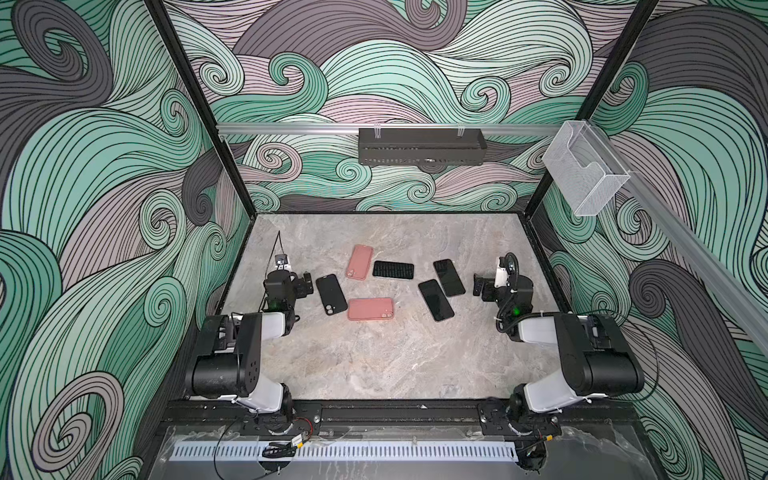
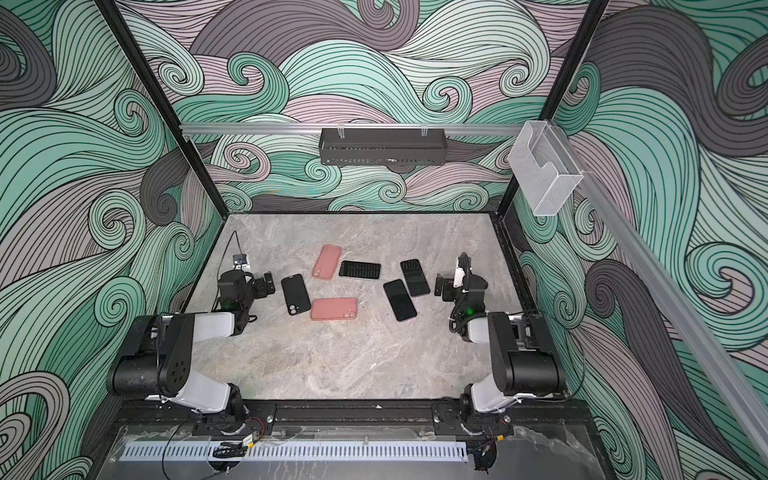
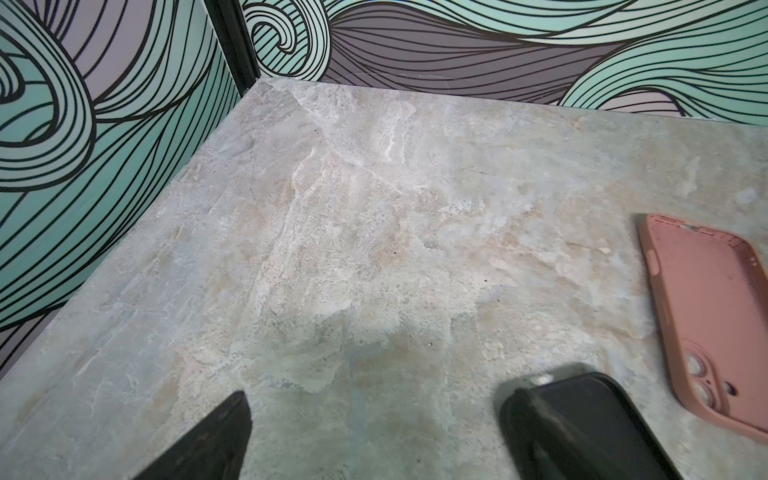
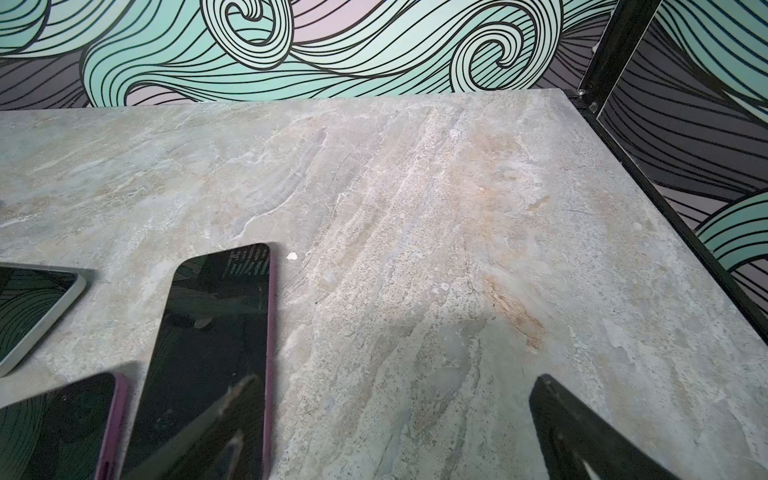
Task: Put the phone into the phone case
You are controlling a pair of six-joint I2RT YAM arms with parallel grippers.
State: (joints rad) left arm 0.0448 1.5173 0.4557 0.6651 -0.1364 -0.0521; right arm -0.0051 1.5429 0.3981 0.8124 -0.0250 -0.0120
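Three phones lie screen up on the right half of the table: one [image 1: 449, 277], one [image 1: 435, 300] and a light-edged one [image 1: 393, 270] further back. Left of them lie three empty cases: a pink case [image 1: 358, 262], a second pink case [image 1: 370, 308] and a black case [image 1: 331, 294]. My left gripper [image 1: 307, 284] hangs open just left of the black case [image 3: 602, 424], with nothing between its fingers. My right gripper [image 1: 478, 284] is open and empty beside the nearest phone [image 4: 216, 353], both fingers over bare table.
Patterned walls with black corner posts close the marble table [image 1: 374, 365] on three sides. On the back rail hangs a black tray [image 1: 422, 146]. A white mesh holder [image 1: 586, 170] is fixed to the right rail. Both arm bases stand at the front edge.
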